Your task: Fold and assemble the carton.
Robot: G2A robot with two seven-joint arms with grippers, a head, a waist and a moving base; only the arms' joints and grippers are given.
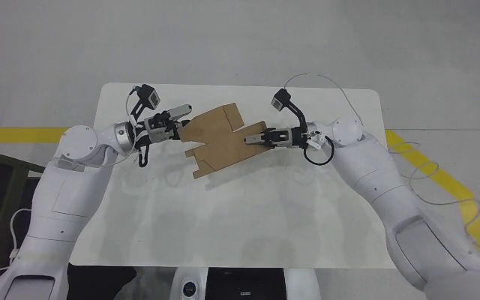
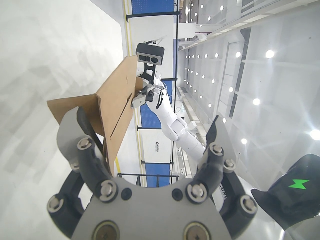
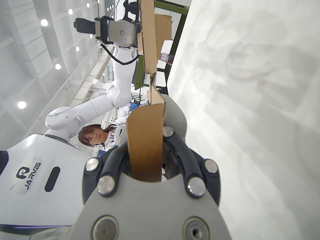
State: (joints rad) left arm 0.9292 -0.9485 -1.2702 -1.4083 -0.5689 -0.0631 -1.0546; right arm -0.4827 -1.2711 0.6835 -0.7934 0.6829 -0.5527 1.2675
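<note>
A flat brown corrugated-cardboard carton (image 1: 221, 139), slotted and creased but not yet built up, hangs between the two tools, lifted clear of the white rounded-corner worktop (image 1: 225, 225).

The right tool (image 1: 252, 139) is closed down on the end of the carton nearest to it. In the right wrist view a narrow tab of the board (image 3: 145, 138) runs straight back between this tool's fingers and is pinched flat there. The rest of the carton stretches away ahead of the tool, seen almost edge-on. The worktop (image 3: 250, 76) lies off to one side, apart from the board.

The left tool (image 1: 184, 122) sits at the opposite end of the carton with its fingers spread wide, clamping nothing. In the left wrist view the near corner of the carton (image 2: 112, 101) reaches in between the spread fingers. It lies close against one finger (image 2: 67, 131), while the other finger (image 2: 217, 136) stands well apart from the board. Whether the near finger actually touches the cardboard cannot be told. Ahead of the left tool, at the carton's far edge, the right tool (image 2: 137, 98) is seen gripping the board.
</note>
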